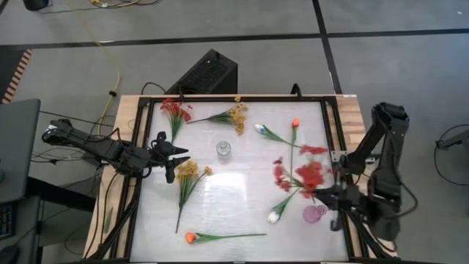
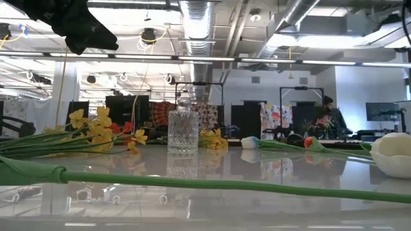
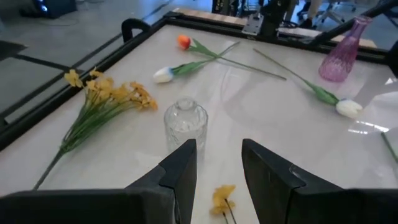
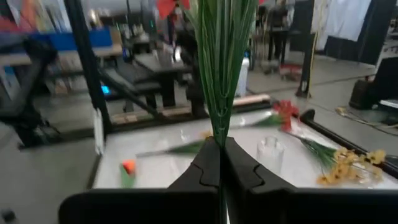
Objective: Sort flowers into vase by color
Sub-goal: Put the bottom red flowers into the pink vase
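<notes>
The red spray (image 1: 308, 174) stood lifted at the right side of the tabletop (image 1: 242, 198), beside the pink vase (image 1: 315, 214), its green stems (image 4: 221, 68) pinched between the shut fingers of the right claw (image 4: 219, 163), blossoms spreading back from the vase toward the clear vase (image 1: 223, 149). The pink vase sat close to the tabletop's black right rail (image 1: 335, 147), leaving little room on that side. A white tulip (image 1: 282, 207) lay just beside the pink vase, and an orange tulip (image 1: 294, 132) and another white tulip (image 1: 271, 133) lay beyond it. Around the clear vase the surface was bare. The left claw (image 1: 170, 155), fingers apart and holding nothing, hovered short of the clear vase, above a yellow spray (image 1: 187, 183). A second yellow spray (image 1: 229, 116) and another red spray (image 1: 175, 114) lay past the clear vase, near the far edge.
</notes>
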`<state>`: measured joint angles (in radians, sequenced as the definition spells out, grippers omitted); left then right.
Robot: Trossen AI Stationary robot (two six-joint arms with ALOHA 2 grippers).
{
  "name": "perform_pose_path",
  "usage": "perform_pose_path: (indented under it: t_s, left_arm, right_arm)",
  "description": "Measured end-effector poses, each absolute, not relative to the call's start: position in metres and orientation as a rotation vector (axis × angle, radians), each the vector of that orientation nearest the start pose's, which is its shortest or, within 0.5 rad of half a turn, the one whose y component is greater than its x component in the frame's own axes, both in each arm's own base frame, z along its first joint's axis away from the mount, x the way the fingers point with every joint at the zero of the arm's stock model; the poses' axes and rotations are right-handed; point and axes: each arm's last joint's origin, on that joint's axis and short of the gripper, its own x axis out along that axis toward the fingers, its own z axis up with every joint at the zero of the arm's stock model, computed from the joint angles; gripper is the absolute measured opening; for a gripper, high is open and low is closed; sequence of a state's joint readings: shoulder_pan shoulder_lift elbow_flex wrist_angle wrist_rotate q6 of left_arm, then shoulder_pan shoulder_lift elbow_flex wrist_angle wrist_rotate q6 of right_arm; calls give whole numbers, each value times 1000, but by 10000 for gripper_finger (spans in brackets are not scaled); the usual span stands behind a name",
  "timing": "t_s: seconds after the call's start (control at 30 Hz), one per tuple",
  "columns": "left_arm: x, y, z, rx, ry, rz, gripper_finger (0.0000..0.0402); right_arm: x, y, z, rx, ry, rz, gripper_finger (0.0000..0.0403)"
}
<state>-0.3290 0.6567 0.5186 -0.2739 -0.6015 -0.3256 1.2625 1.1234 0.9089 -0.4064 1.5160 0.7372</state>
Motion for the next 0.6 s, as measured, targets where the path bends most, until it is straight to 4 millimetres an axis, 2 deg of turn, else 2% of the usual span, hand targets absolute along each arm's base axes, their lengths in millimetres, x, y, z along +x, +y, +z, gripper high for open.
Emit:
perform_pose_path:
  t_s: [0.17,0.6]
  left_arm:
    - [144,-31,256,-126,299,332,116]
    - [145,-31,259,-185,253,351,116]
  right_arm:
    - [75,212,299,95,-10,-210,25]
    - [76,234,273,-3,-1,-196,25]
